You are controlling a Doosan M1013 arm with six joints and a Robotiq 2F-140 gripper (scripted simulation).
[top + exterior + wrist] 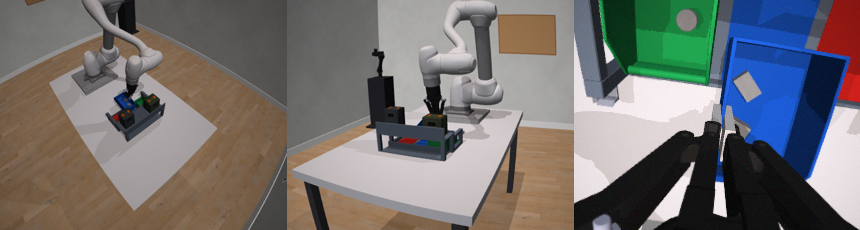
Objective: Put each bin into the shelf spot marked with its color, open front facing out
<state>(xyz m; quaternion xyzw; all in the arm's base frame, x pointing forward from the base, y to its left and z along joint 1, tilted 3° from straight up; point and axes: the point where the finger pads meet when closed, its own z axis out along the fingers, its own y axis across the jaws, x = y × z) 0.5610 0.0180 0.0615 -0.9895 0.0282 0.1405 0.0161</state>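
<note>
The blue bin (120, 99) (420, 122) (774, 115) holds two grey parts. My gripper (129, 97) (720, 116) is shut on its side wall, the left one in the wrist view. The bin's far end is at the shelf's front, over the near part of the blue mark (769, 22); its height over the lip is hard to tell. The green bin (139, 102) (654, 40) sits on the shelf (143, 125) (409, 128) (588, 50) at the left of the wrist view, with a round grey part. The red mark (408, 140) (844, 50) is at the right there, with no bin seen on it.
A dark grey box (127, 119) (391, 120) and an olive box (152, 104) (433, 126) stand on the shelf's upper board, above the red and green ends. The shelf's end frames stick out toward the arm on both sides. The robot's base plate (87, 88) is behind the bin.
</note>
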